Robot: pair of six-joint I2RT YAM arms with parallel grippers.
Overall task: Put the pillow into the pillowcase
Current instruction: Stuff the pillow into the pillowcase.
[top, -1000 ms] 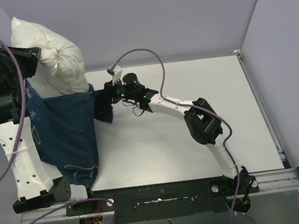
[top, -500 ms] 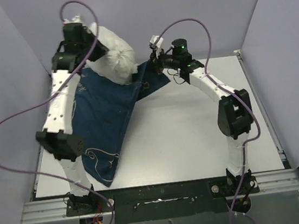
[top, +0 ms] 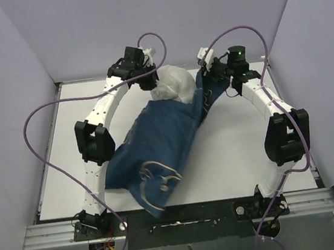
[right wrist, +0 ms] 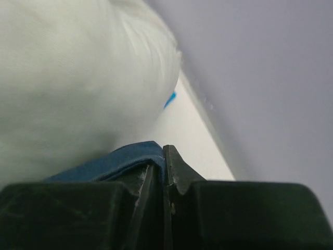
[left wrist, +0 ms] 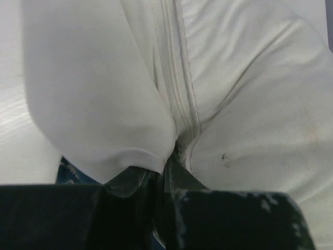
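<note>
Pillowcase (top: pixel 157 144): hanging diagonally over the desk (top: pixel 237 153), closed end reaching toward the near edge, mouth pointing at the far edge. It is mostly flat, so much of the pillow (top: pixel 174 82) is probably still outside.
Pillow: much of it poking out of the mouth, near the far edge.
Left gripper (left wrist: pixel 164 174): clenching the pillow's seam.
Right gripper (right wrist: pixel 158 172): pinching the pillowcase hem beside the pillow.
Remaining: tucking in the rest of the pillow.
</note>
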